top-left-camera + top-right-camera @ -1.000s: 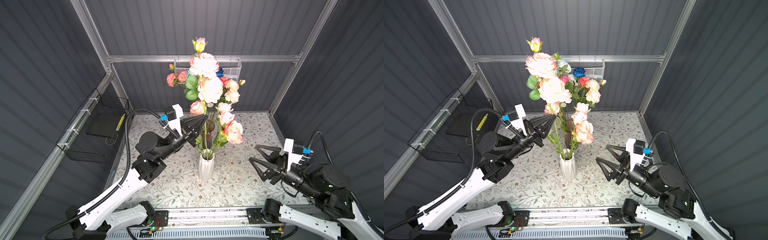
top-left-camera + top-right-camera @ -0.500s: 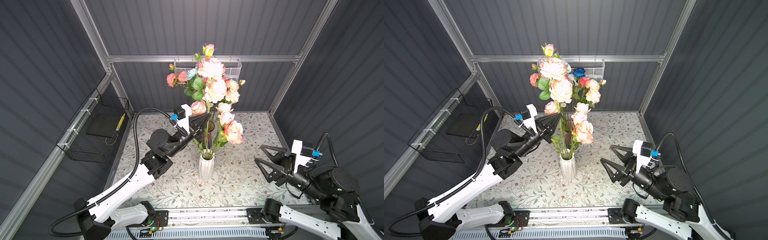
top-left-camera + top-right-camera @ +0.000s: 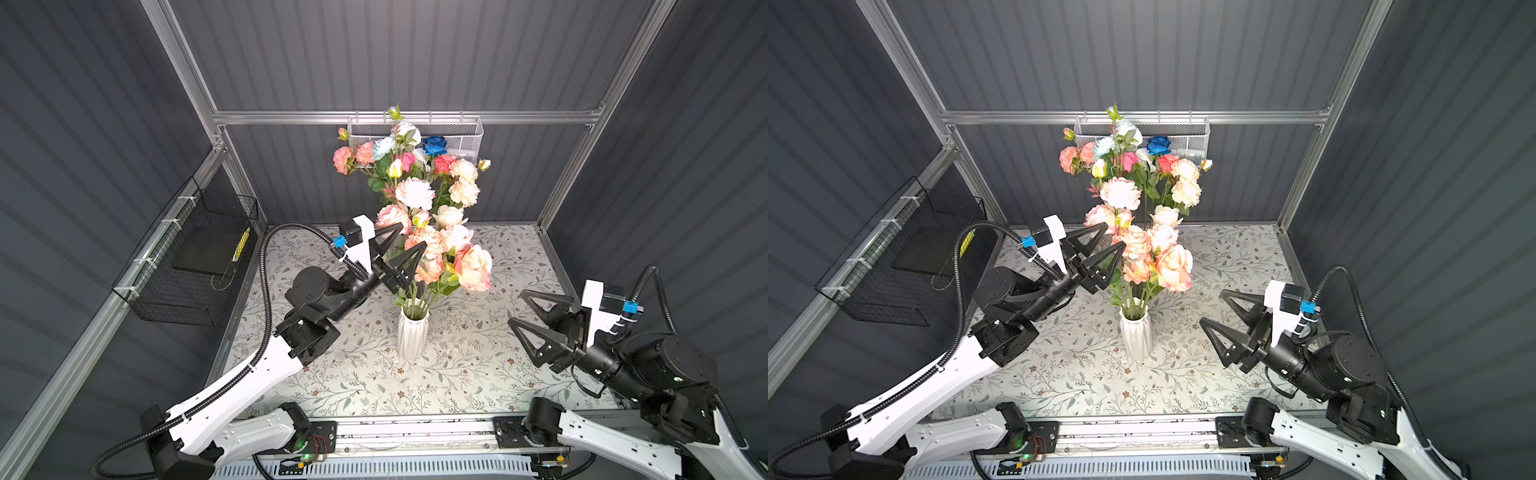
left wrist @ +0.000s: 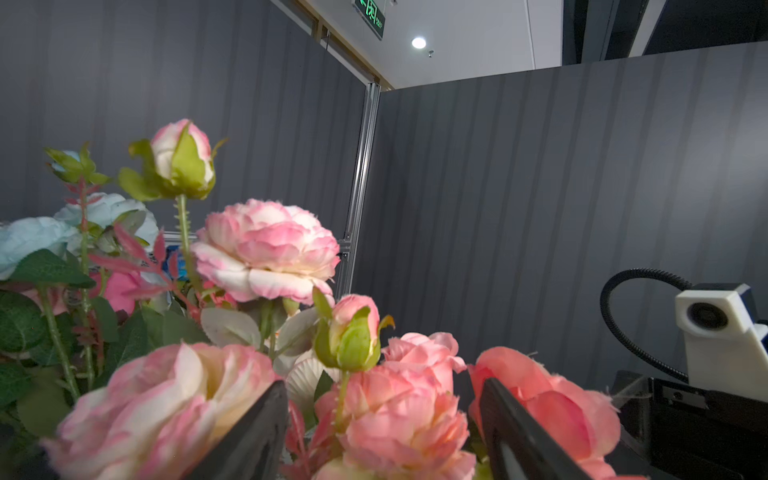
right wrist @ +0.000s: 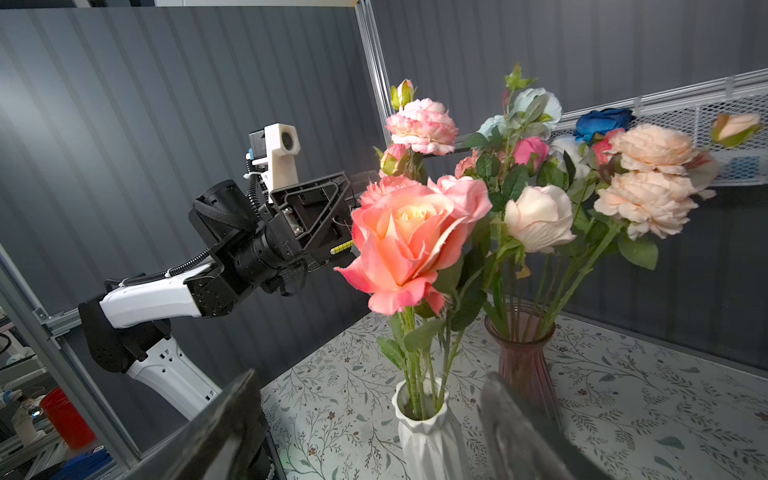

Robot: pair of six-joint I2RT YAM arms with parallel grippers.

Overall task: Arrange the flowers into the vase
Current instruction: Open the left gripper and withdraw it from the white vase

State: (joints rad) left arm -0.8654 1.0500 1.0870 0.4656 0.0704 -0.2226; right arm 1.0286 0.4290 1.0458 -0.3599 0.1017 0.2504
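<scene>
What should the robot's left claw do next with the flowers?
Probably ease the left gripper straight back from the flowers: its jaws stand open, gripping no stem, and the stems already sit in the white vase.

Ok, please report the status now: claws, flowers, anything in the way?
Left claw open among the flowers, gripping nothing. Right claw open, empty, apart from them. Several stand in white vase. Pink vase just behind.
</scene>
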